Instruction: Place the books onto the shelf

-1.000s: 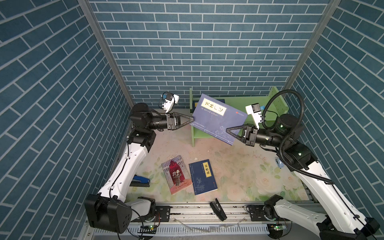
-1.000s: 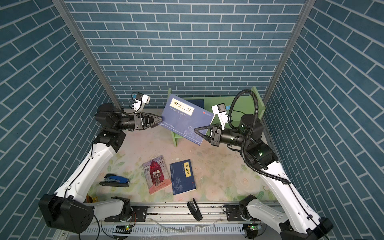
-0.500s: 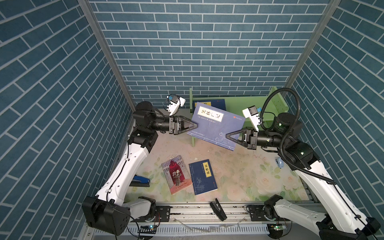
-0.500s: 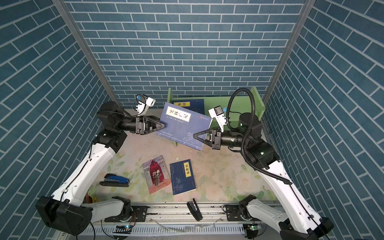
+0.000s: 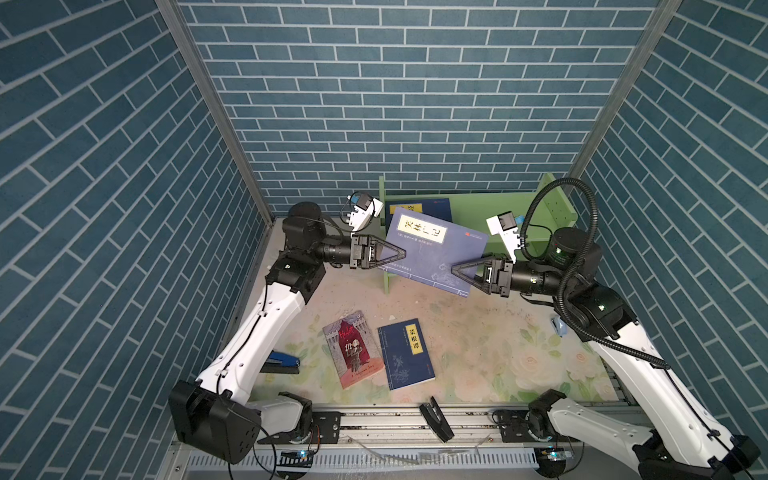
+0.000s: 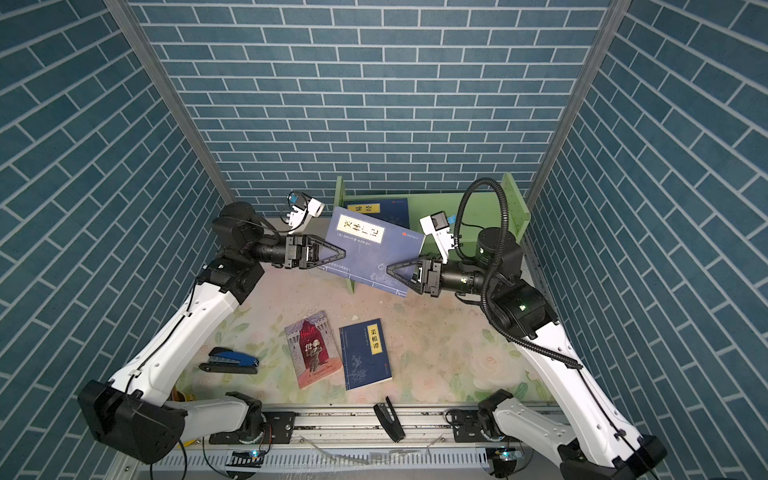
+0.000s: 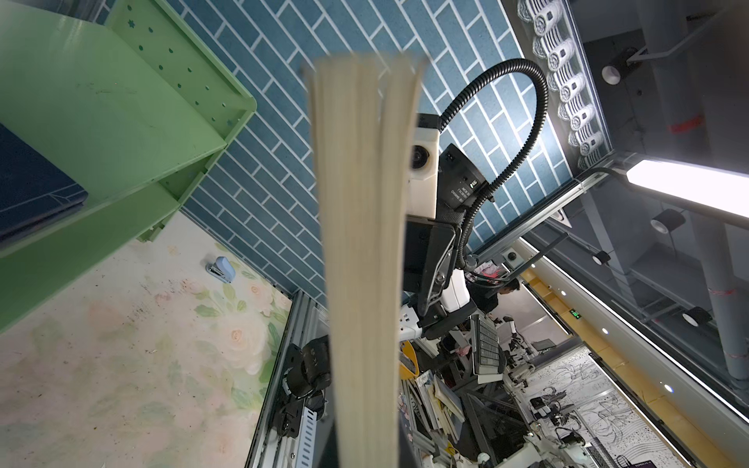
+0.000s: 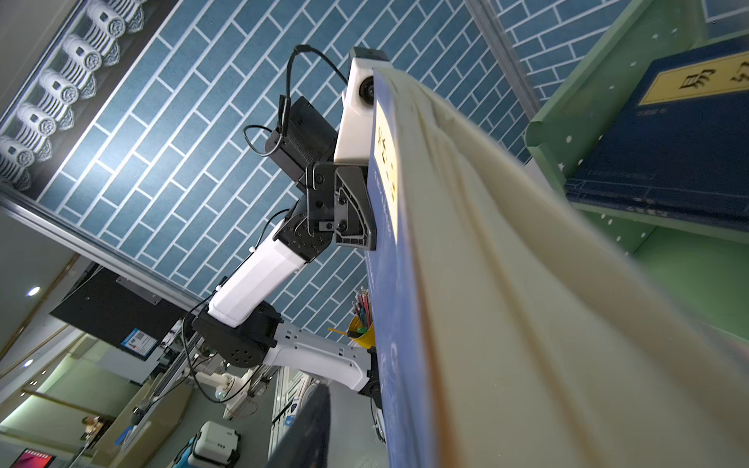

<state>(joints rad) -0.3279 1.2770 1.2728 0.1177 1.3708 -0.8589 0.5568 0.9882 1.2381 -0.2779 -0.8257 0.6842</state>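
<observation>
A dark blue book [image 5: 432,253] [image 6: 370,253] with a yellow label hangs tilted in the air before the green shelf [image 5: 478,208] [image 6: 515,203]. My left gripper [image 5: 401,254] [image 6: 341,252] is shut on its left edge. My right gripper [image 5: 455,269] [image 6: 390,269] is at its lower right corner, open; one finger [image 8: 308,429] stands off the cover. Another blue book [image 5: 432,208] [image 8: 668,142] rests on the shelf. On the table lie a red-and-grey book [image 5: 353,349] [image 6: 313,349] and a blue book [image 5: 405,353] [image 6: 365,353].
A blue stapler [image 5: 282,361] [image 6: 230,360] lies by the left arm's base. A small pale blue stapler [image 5: 559,326] [image 7: 221,269] sits near the right wall. A black piece [image 5: 434,417] leans on the front rail. Brick walls close three sides.
The book came down and lies flatter. My left gripper closed on its left edge. My right gripper, shut on the book before, has opened.
</observation>
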